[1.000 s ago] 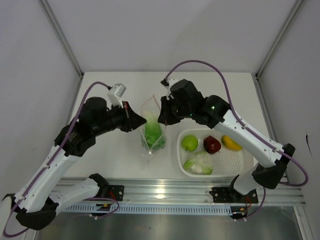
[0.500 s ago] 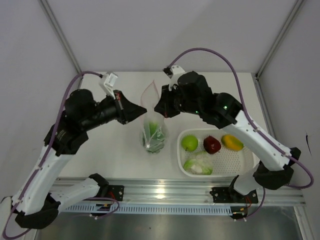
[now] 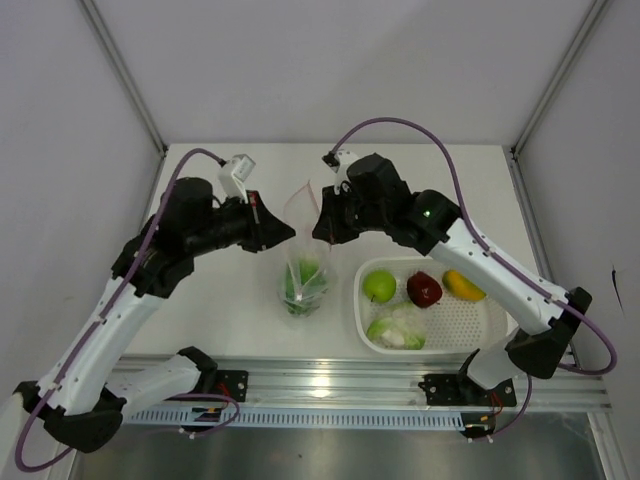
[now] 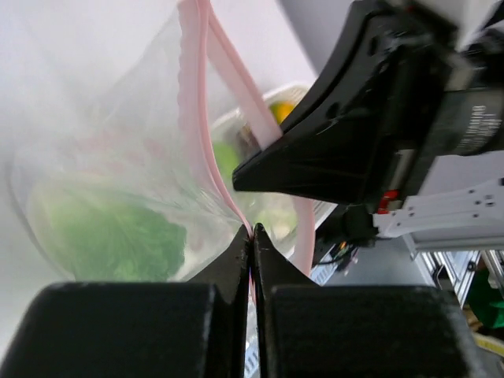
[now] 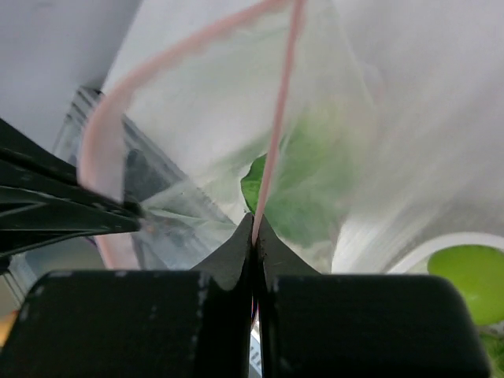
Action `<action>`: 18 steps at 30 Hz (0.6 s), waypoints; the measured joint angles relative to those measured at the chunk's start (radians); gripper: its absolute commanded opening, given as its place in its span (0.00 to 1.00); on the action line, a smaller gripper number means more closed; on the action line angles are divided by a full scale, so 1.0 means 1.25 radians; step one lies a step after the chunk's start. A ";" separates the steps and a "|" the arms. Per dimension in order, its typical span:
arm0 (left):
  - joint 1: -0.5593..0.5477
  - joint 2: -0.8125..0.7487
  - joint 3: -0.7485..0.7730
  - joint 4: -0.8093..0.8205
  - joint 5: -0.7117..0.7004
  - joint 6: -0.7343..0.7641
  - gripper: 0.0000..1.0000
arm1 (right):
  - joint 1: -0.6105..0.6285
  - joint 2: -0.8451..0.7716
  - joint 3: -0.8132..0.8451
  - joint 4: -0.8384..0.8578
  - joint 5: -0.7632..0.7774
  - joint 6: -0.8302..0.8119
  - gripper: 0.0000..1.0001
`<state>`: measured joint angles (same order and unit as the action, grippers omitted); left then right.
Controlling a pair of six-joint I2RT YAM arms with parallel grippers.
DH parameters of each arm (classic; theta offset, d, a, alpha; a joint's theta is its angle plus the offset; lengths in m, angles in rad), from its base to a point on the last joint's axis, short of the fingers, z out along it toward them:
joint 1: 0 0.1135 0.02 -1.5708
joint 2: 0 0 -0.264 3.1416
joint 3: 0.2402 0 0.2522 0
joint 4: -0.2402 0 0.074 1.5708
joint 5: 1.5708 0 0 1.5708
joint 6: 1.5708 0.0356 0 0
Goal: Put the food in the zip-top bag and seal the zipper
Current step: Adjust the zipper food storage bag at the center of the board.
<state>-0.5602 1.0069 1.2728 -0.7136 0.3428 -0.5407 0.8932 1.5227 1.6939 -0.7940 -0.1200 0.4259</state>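
Top view: Note that the bag now hangs about as high between the two hands as a second ago. The arms swung apart and up half a second ago and have since drawn back in. The lettuce has dropped into the bottom of the bag, which probably leaves room above it for the next piece. The left hand and right hand each grip one side of the bag's top. Its lower end is close to the counter; you cannot tell whether it touches. The green apple, red apple, yellow fruit and cauliflower lie in the basket, so judge the filling as barely begun.

Left wrist view: Confirm that the left hand's fingers are pressed together, clamped on the pink strip at the bag's mouth. Two runs of strip spread apart above them, so the mouth stands open. The right hand sits just opposite.

Right wrist view: Confirm that the right hand's fingers are likewise together, pinching the pink strip. The lettuce shows through the plastic just beyond.
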 measured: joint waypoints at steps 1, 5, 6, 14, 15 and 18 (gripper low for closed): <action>0.000 -0.008 0.016 0.008 0.000 0.001 0.01 | 0.000 -0.010 0.002 0.014 -0.007 -0.001 0.00; 0.009 -0.029 0.026 0.019 0.004 0.011 0.01 | -0.003 -0.052 -0.021 0.043 -0.032 0.006 0.00; 0.020 -0.020 0.028 0.010 0.009 0.015 0.01 | -0.001 -0.053 -0.020 0.041 -0.032 0.005 0.00; 0.053 0.017 0.115 -0.034 0.004 0.034 0.01 | 0.004 -0.043 0.056 0.015 -0.027 -0.009 0.00; 0.053 0.007 0.097 -0.012 0.009 0.035 0.01 | 0.004 -0.047 0.052 0.020 -0.030 -0.008 0.00; 0.053 -0.027 -0.016 0.030 0.031 0.030 0.01 | 0.003 -0.071 -0.037 0.064 -0.045 0.006 0.00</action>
<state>-0.4938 0.9733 1.2522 -0.6758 0.3820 -0.5034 0.8970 1.4334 1.6482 -0.7139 -0.1768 0.4339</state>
